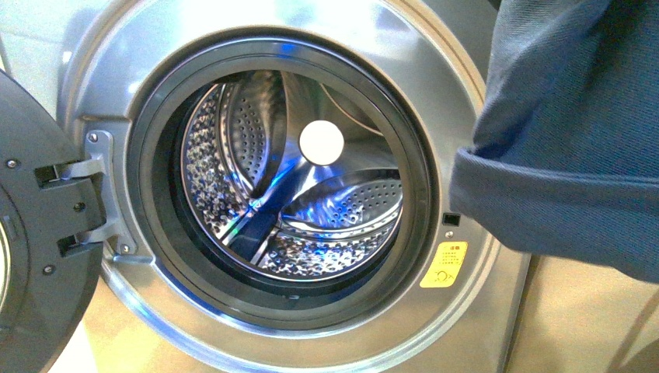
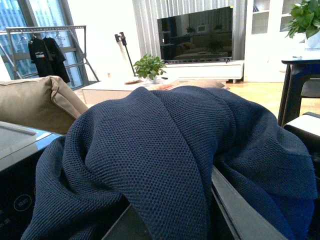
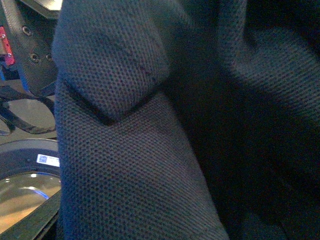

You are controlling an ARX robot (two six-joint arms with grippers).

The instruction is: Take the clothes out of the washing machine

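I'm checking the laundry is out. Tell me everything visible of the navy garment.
The navy garment is dark blue, plain, a soft knit with a fine pitted weave. It is out of the drum, which shows only bare steel: in the front view it hangs at the upper right, in front of the washing machine at its right edge, a folded hem along its lower side. The wrist views show it bunched in thick folds, close to both cameras. What holds it is hidden.
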